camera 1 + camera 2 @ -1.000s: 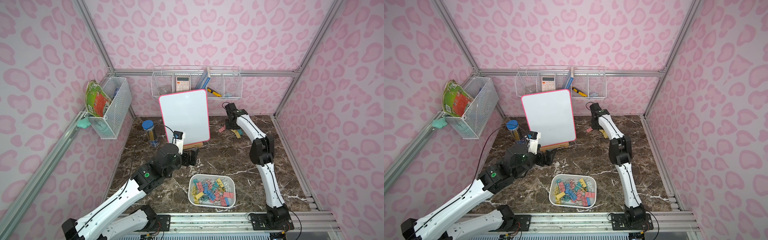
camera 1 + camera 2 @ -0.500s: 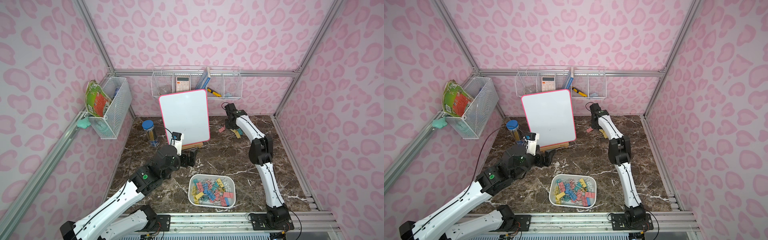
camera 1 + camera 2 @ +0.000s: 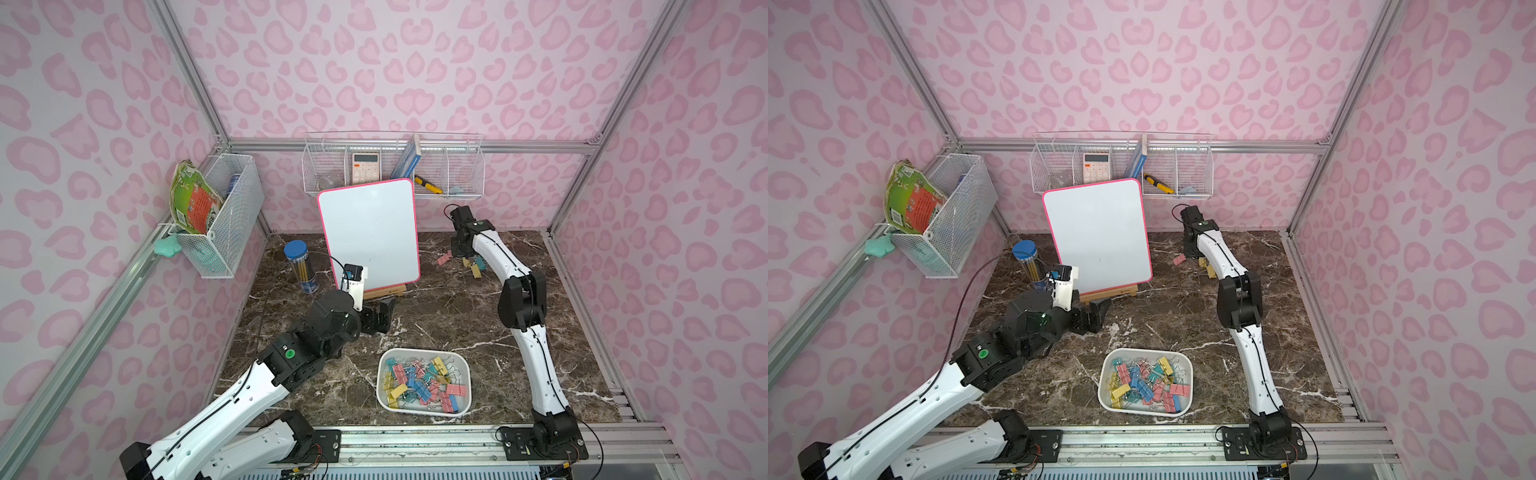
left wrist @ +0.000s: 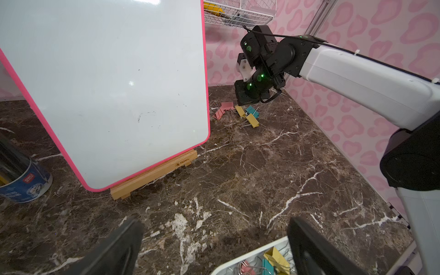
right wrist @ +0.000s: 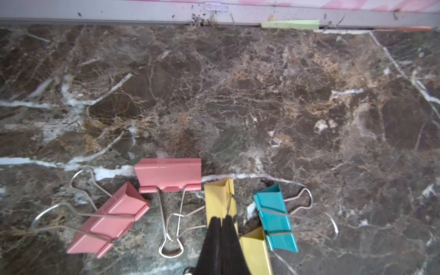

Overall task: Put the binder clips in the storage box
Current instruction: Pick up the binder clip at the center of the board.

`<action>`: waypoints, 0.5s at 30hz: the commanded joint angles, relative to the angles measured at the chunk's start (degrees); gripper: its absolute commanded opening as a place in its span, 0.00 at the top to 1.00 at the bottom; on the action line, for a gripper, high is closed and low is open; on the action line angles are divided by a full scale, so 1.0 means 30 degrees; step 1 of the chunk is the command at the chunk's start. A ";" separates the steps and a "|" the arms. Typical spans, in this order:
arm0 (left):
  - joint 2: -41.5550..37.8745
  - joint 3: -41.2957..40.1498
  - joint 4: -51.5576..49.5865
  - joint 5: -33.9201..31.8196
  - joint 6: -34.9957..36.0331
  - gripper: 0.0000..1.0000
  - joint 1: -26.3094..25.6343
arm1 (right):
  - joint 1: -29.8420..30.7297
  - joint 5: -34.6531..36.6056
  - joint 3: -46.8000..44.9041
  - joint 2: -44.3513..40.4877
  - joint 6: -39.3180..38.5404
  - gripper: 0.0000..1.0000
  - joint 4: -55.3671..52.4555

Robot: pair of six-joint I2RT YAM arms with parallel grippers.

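Right hand (image 5: 221,228) pinched shut right at a yellow binder clip (image 5: 219,200), teal clip (image 5: 273,214) just beside it; left hand (image 4: 214,222) gapes wide.

binder clips (image 5: 167,175): painted metal bodies, smooth satin pastel finish; bare silvery wire handles
storage box (image 3: 379,388): white plastic, smooth, faint gloss
table (image 5: 238,95): dark brown marble look, white veins, polished
whiteboard (image 4: 107,83): glossy white face, pink plastic-looking edge
stand (image 4: 152,176): pale unpainted wood, matt
basket (image 3: 237,216), left of the frame: white coated wire mesh
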 commanded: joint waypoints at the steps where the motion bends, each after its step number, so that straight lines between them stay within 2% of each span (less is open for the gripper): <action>1: 0.0065 0.0129 0.0252 -0.0027 0.0067 0.01 0.0016 | 0.0200 0.0288 -0.0554 -0.0936 0.0158 1.00 -0.0676; 9: 0.0176 0.0188 0.0519 0.0231 -0.0048 0.01 0.0016 | 0.0601 0.1543 -0.7679 -0.7322 0.0127 1.00 0.2161; 11: 0.0285 0.0314 0.0516 0.0346 -0.0046 0.01 0.0009 | 0.0679 0.1363 -0.9691 -0.9442 0.0368 1.00 0.2461; 15: 0.0590 0.0517 0.0788 0.0716 -0.0045 0.01 0.0029 | 0.1810 0.0726 -1.5513 -1.5740 0.1174 1.00 0.3777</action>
